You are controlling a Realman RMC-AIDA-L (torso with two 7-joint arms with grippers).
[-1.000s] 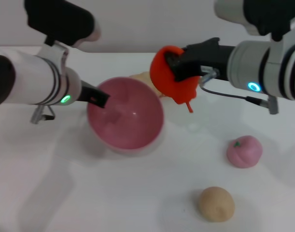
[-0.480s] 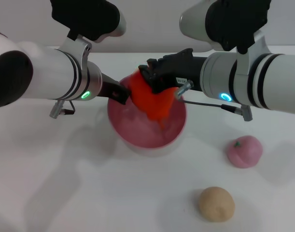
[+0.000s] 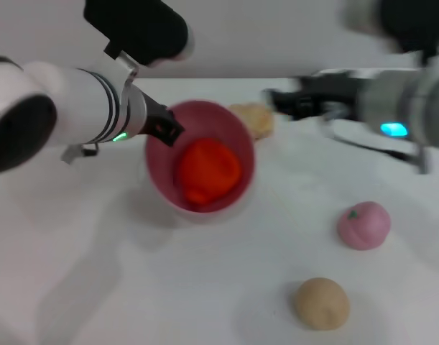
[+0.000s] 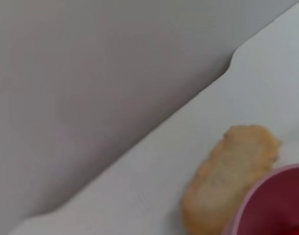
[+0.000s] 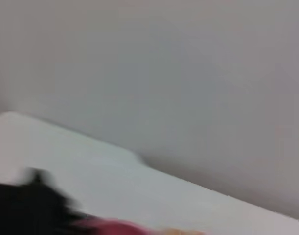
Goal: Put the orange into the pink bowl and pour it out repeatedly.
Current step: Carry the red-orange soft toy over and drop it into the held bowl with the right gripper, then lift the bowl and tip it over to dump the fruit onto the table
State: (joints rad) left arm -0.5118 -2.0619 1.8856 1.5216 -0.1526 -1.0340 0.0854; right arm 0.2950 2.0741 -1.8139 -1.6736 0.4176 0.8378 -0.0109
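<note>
a: pink bowl [image 3: 237, 140] has the orange [image 3: 207, 171] inside; my left gripper [image 3: 169, 131] is clamped on its rim.

b: right gripper [image 3: 276, 103]?

a: off to the side, can't tell its fingers. next i tip to pour.

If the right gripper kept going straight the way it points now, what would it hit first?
Probably the tan pastry behind the pink bowl: the right gripper points toward the robot's left, just above it. Height is unclear, so it might pass over and meet the left gripper beyond.
</note>
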